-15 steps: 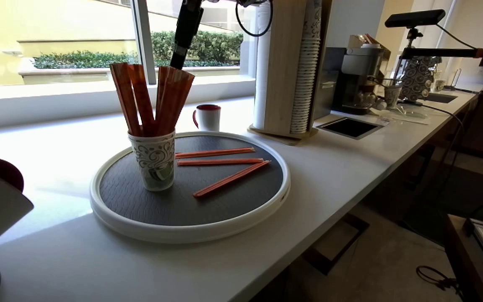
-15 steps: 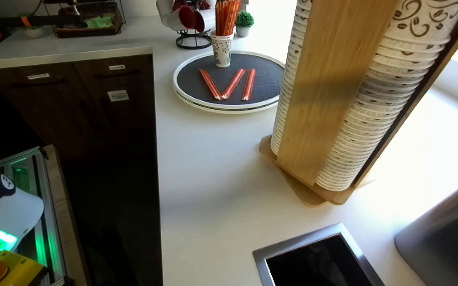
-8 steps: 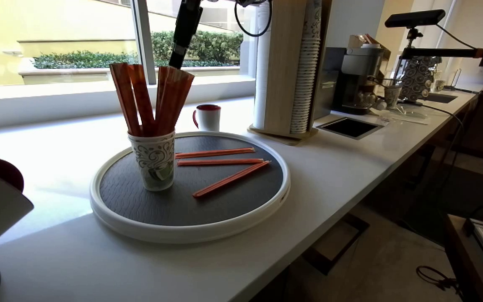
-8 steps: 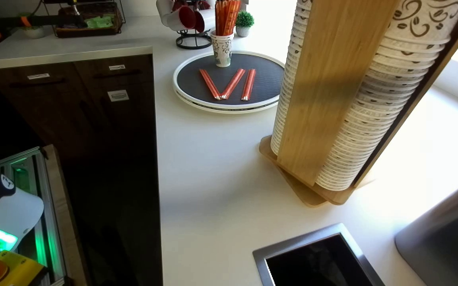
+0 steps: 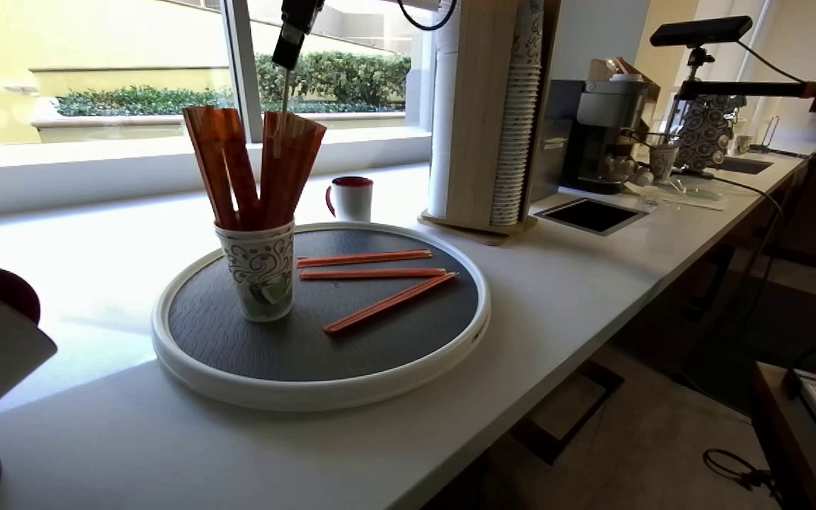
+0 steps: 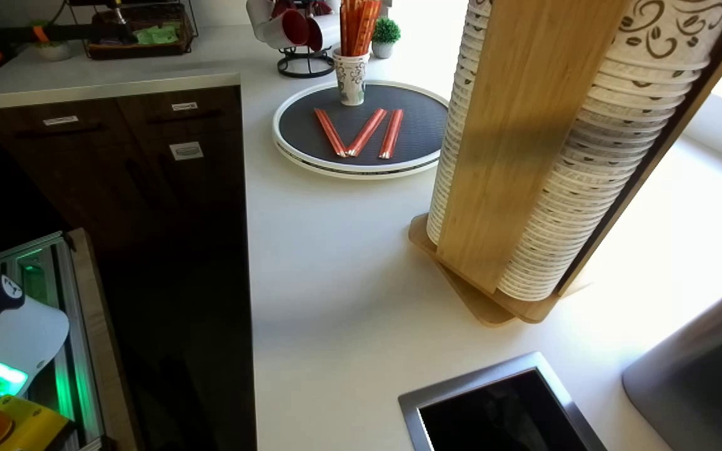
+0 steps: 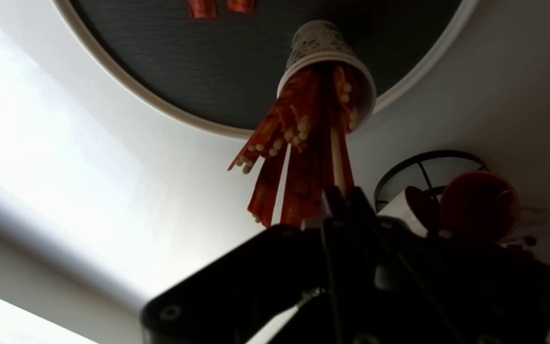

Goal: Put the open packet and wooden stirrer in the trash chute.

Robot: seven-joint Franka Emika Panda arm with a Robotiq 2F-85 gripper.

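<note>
High over the turntable, my gripper is shut on a thin wooden stirrer that hangs straight down. In the wrist view the fingertips of the gripper pinch the stirrer, whose lower end is hidden among the red-orange packets standing in the patterned paper cup. Which packet is the open packet I cannot tell. Three more packets lie flat on the dark turntable beside the cup. The trash chute shows in both exterior views as a dark square opening with a metal rim, far from the gripper.
Between turntable and chute stands a tall wooden holder with stacked cups. A white mug sits behind the turntable, and a mug rack stands near it. A coffee machine is past the chute.
My gripper has risen and shifted slightly left in an exterior view, drawing the stirrer up into sight above the packets. The cup and its packets have shifted very slightly.
</note>
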